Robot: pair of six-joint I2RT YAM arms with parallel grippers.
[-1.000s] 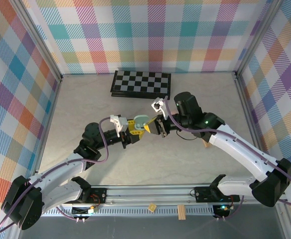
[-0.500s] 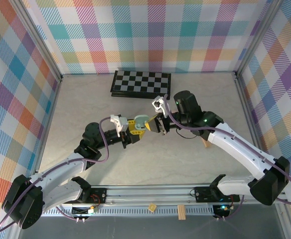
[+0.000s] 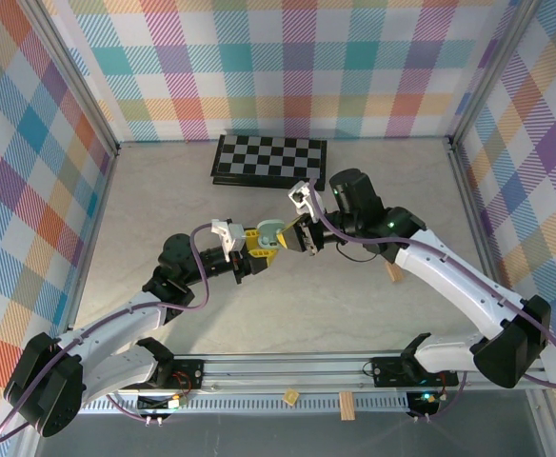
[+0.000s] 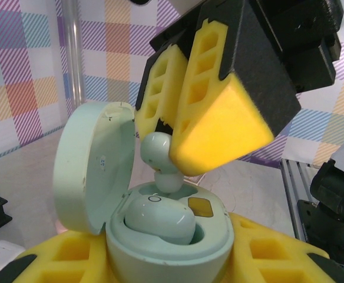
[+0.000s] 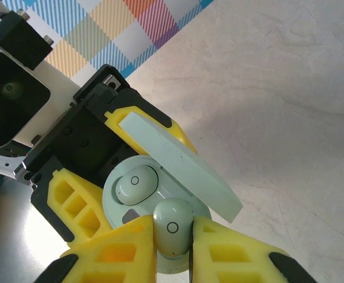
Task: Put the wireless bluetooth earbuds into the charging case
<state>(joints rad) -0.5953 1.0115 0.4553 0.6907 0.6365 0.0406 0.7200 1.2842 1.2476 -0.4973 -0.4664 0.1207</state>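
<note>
A pale green charging case (image 4: 172,247) (image 5: 131,203) (image 3: 270,231) stands with its lid (image 4: 92,162) (image 5: 181,165) swung open, and my left gripper (image 3: 257,249) (image 4: 172,265) is shut on its base. One pale green earbud (image 4: 160,218) (image 5: 135,181) lies seated in one socket. My right gripper (image 3: 285,242) (image 5: 173,247) is shut on a second pale green earbud (image 5: 173,227) (image 4: 159,156), holding it just above the case's empty socket, its tip almost touching the socket's rim.
A black and white checkerboard (image 3: 269,160) lies at the back of the table. A small wooden block (image 3: 392,273) sits beside the right arm. Patterned walls enclose the table on three sides.
The right gripper has edged left and slightly back with the earbud, closing on the open case. The left arm has stayed put.
</note>
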